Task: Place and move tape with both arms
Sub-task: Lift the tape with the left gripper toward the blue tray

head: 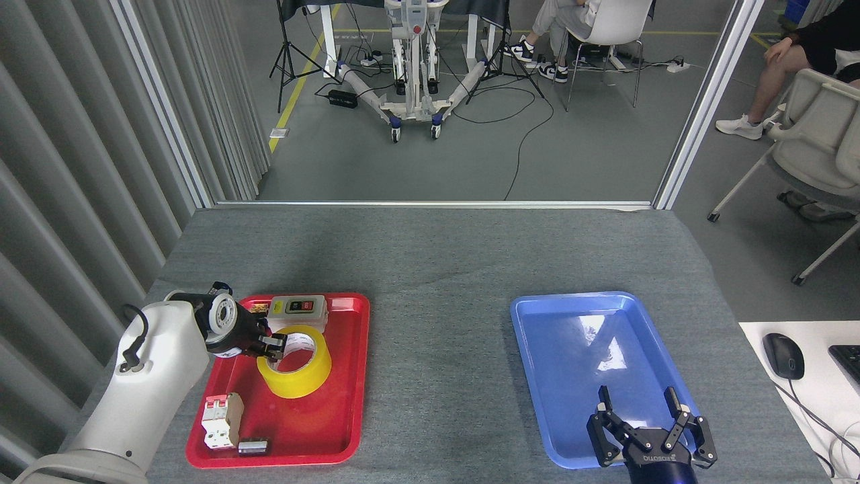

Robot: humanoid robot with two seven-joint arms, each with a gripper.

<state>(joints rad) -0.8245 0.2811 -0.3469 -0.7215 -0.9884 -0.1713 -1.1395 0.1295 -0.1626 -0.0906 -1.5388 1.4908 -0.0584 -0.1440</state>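
Two arms over two trays
Left gripper (272, 347) clenched on the tape (295, 363), raised above the red tray (349, 376); right gripper (638, 415) spread over the blue tray (537, 349)

The tape (295, 362) hides part of the switch box (297, 311) at the red tray's (349, 376) far edge. The left gripper's (277, 346) fingertips pinch the tape's rim. The bottom edge cuts off the right gripper's (638, 410) wrist.

Robotics lab or test bay. Grey felt-covered table (430, 269) beside a ribbed partition wall (80, 168). At 12 o'clock: wheeled equipment stand (413, 74), tripods, floor cables, yellow floor line (295, 84). Seated people at 1–2 o'clock.
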